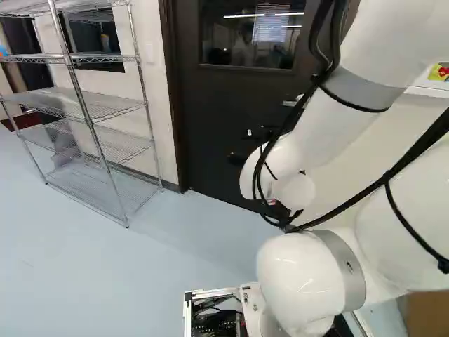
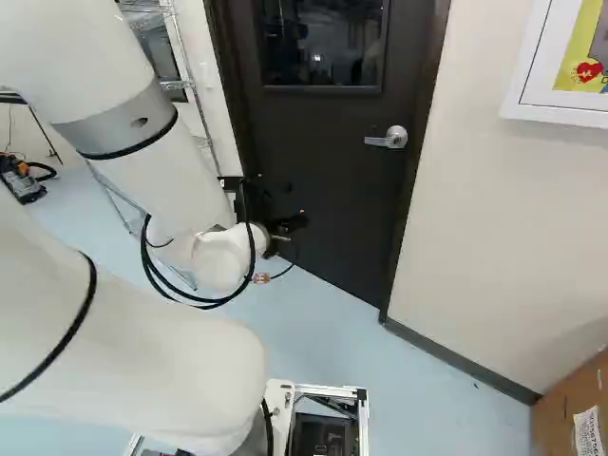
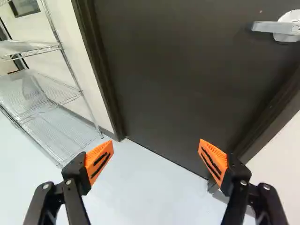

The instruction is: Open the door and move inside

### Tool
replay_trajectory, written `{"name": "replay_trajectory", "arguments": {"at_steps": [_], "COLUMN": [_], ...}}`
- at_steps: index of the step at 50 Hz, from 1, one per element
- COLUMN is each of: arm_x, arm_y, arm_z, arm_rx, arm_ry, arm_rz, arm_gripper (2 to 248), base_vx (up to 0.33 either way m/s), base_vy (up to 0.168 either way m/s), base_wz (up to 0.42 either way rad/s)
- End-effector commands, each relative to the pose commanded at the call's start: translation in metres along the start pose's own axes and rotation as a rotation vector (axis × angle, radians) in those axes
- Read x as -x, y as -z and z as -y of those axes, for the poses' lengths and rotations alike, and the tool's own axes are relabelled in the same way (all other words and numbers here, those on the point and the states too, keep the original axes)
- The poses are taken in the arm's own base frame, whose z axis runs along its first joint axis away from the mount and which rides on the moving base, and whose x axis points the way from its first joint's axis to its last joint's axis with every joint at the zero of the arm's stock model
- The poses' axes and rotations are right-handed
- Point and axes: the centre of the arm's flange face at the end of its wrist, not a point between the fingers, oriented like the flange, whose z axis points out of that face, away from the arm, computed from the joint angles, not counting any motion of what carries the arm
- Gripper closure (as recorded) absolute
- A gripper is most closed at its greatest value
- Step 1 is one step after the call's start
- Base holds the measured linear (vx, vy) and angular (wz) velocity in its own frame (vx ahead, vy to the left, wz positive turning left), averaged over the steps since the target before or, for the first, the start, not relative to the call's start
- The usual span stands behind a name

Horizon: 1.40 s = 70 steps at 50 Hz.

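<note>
wrist view finds the gripper wide apart, the door unopened

nearest, at the foot of the right base view, is part of the moving base point(image 2: 328, 391); the white arm point(image 2: 152, 166) reaches forward from it. the gripper point(image 3: 156, 146) has its two orange-padded fingers well apart, with nothing between them. to the right a cardboard box point(image 2: 568, 410) stands by the wall, and a wire rack point(image 1: 98, 132) stands to the left of the door. farther ahead, the door point(image 3: 187, 84) looks seated in its frame. its silver lever handle point(image 2: 388, 139) is on the right side, below the window point(image 2: 323, 43), apart from the gripper.

the approach seems partly done: the gripper is near the door but left of the handle and lower. what remains, as i judge it, is lining up with the lever, working it, moving the door and driving the base through.

hard to make out: in the left base view the arm and its cables hide most of the gripper, and only a sliver of the handle shows. in the right base view the black gripper melts into the dark door. the wrist view cuts off the handle's round plate. no view shows whether the door is locked, or which way it swings.
</note>
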Motion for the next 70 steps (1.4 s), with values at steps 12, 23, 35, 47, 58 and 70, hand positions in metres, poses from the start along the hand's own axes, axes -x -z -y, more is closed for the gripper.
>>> {"name": "replay_trajectory", "arguments": {"at_steps": [12,23,35,47,58,70], "arm_x": [0.0,0.0,0.0,0.0,0.0,0.0], "arm_y": [0.0,0.0,0.0,0.0,0.0,0.0], "arm_z": [0.0,0.0,0.0,0.0,0.0,0.0], "arm_rx": [0.0,0.0,0.0,0.0,0.0,0.0], "arm_ry": [0.0,0.0,0.0,0.0,0.0,0.0], "arm_rz": [0.0,0.0,0.0,0.0,0.0,0.0], "arm_gripper": [3,3,3,3,3,3], "base_vx": [0.018,0.044,0.075,0.125,0.143,0.143], "base_vy": [0.003,0.022,0.054,0.083,0.091,0.093], "base_wz": [-0.044,-0.167,-0.246,-0.279,-0.305,-0.304]}}
